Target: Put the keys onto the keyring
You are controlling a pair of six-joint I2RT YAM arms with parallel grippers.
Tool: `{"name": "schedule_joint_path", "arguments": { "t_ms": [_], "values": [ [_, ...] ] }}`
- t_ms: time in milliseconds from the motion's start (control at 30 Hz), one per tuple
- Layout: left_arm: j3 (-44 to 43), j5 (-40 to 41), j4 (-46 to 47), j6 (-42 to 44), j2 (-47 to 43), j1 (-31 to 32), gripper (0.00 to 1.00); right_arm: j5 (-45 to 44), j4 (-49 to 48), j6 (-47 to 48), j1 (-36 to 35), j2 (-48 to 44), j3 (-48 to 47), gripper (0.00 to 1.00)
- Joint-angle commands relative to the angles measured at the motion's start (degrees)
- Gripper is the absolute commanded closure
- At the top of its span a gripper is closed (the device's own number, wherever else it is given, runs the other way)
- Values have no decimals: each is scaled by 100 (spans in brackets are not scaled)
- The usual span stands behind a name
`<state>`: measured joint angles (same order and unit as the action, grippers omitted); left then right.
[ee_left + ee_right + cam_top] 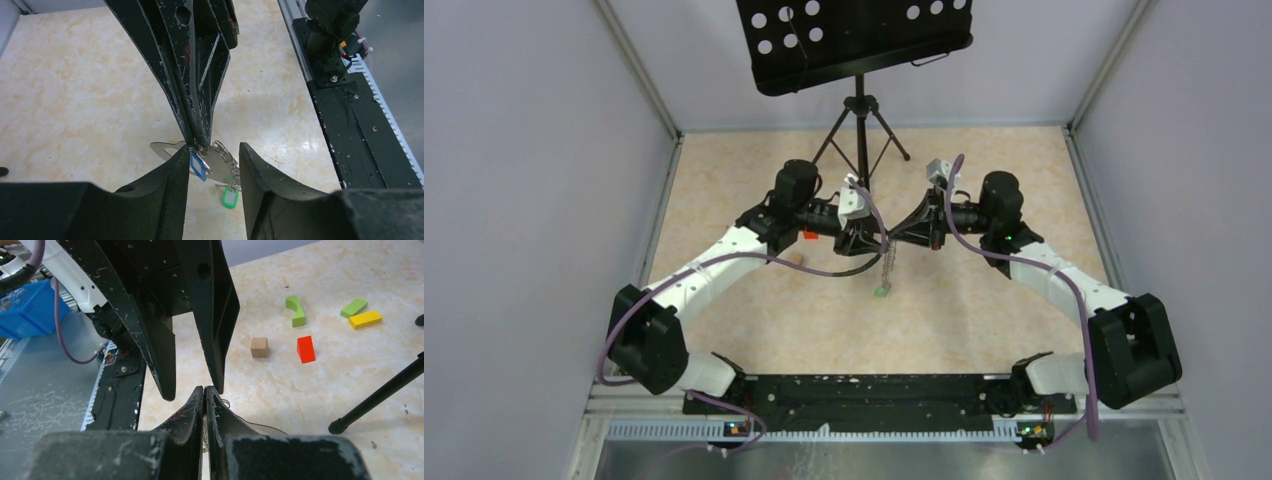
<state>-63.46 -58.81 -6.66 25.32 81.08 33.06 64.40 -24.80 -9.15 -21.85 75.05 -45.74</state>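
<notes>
We see the two hands meeting above the middle of the desk (984,310), just on the near side of the black tripod stand (860,130). The right hand (204,388) has its fingers pressed together, and in the left wrist view they pinch the top of the keyring (227,159), of which we make out the metallic chain hanging down. The left hand (214,150) has its fingers apart, with the chain and the right hand's fingertips in the gap between them. The key with the blue tag (197,166) hangs right at the pinch. The key with the green tag (229,198) hangs at the chain's lower end; we cannot tell whether it touches the desk. To the left, a red block (305,349) and a wooden cube (259,347) lie on the desk, with a curved green block (296,310), a flat green block (354,307) and a yellow block (365,319) near them.
</notes>
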Motion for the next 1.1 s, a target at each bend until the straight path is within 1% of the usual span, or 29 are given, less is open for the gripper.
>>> {"name": "schedule_joint_path", "arguments": {
  "t_ms": [0, 267, 600, 700, 867, 900, 1067],
  "values": [
    [96, -300, 407, -107, 64, -28, 56, 195, -434, 43, 58, -111, -25, 100],
    [125, -285, 432, -92, 124, -25, 64, 212, -482, -24, 58, -84, -23, 100],
    [75, -359, 505, -183, 206, -23, 78, 211, -517, -53, 58, -78, -23, 100],
    [69, -389, 528, -223, 223, -26, 83, 211, -517, -67, 58, -68, -23, 100],
    [53, -413, 567, -265, 241, -26, 96, 212, -485, -27, 58, -69, -6, 100],
    [59, -415, 575, -278, 242, -27, 99, 210, -471, -17, 51, -69, -6, 100],
    [47, -319, 542, -282, 194, -24, 100, 173, -308, 133, 58, -60, -44, 100]
  ]
}}
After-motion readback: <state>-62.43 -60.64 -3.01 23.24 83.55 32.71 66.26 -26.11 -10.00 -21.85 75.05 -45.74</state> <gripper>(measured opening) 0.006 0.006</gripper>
